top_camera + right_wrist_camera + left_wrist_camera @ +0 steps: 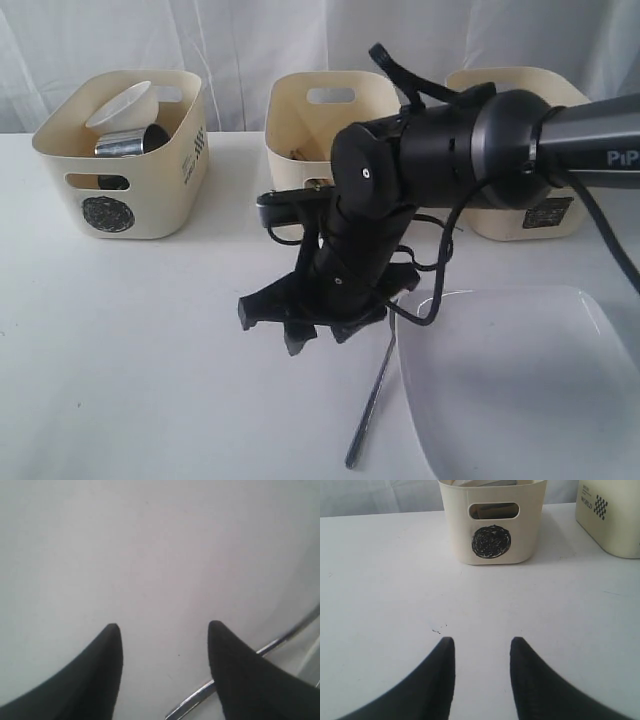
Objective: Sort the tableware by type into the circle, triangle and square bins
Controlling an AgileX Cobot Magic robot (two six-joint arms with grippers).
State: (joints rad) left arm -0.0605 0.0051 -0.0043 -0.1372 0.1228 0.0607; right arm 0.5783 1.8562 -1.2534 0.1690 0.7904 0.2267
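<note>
**Exterior view.** Cream plastic tub marked with a black scribbled circle (150, 190): stood at the far left of the white tabletop (130, 350). It held a small white round bowl (125, 103), tilted, above a shiny steel mug (125, 143). Second cream tub (300, 115), middle: contents unclear, its mark covered by the black right arm (450, 140). Third cream tub (520, 85), right: partly behind the same arm. Right end effector (300, 322): pointed down close to the tabletop, just left of a slim steel utensil (372, 400) whose head end was hidden. Large white square plate (520, 385): lay flat at the near right, with the utensil just beside its left edge

**Left wrist view.** Left end effector (482, 640): fingers spread with nothing between them, over bare tabletop. The circle tub stood ahead, well apart

**Right wrist view.** Right end effector: fingers (240, 680) parted and empty over the tabletop. The steel utensil ran behind one of them
</note>
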